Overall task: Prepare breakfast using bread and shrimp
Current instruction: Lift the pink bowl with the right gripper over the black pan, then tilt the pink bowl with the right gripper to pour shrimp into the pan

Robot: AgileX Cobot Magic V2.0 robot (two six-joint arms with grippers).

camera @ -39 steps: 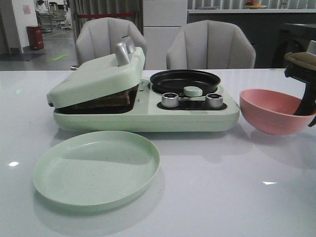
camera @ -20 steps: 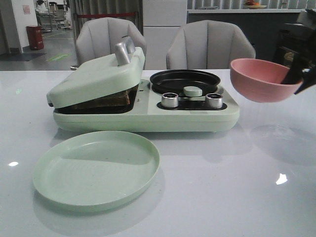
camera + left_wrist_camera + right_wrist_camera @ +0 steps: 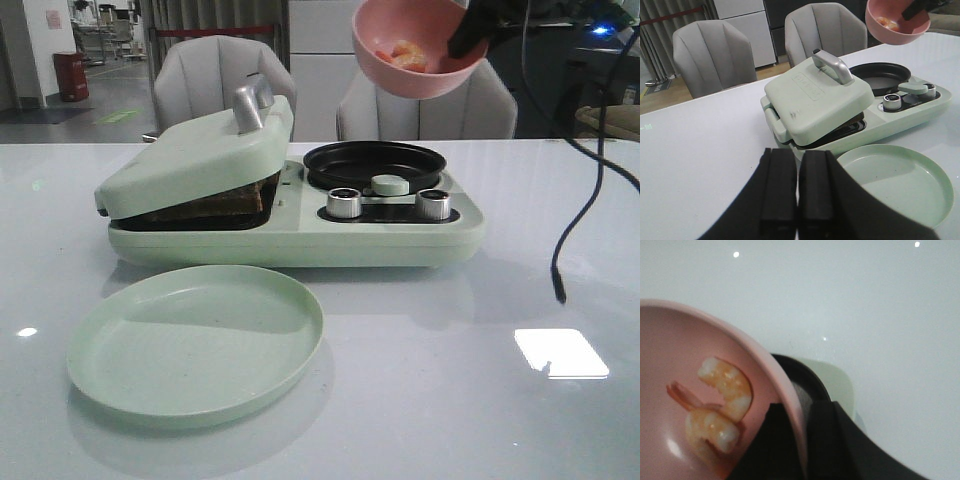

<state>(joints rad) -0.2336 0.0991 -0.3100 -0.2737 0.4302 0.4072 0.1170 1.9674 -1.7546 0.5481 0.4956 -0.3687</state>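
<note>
The pink bowl, down on the table at the right a second ago, has been lifted and carried left and now hangs tilted above the round black pan of the green breakfast maker. Nearest the camera, an empty green plate sits on the white table. Behind it the maker's hinged lid rests partly raised over the bread, a dark-crusted slice showing in the gap. The right gripper pinches the bowl's rim, one finger inside and one outside; the shrimp, two curled orange-and-white pieces, lie against the bowl's lower wall. The left gripper waits well above the table, its pads pressed together on nothing. To tip cleanly, the bowl's lip should be centred over the pan and lowered before it is rolled further, so the shrimp slide rather than bounce out. Embossed lettering on the lid is too faint to read. Two grey chairs stand beyond.
</note>
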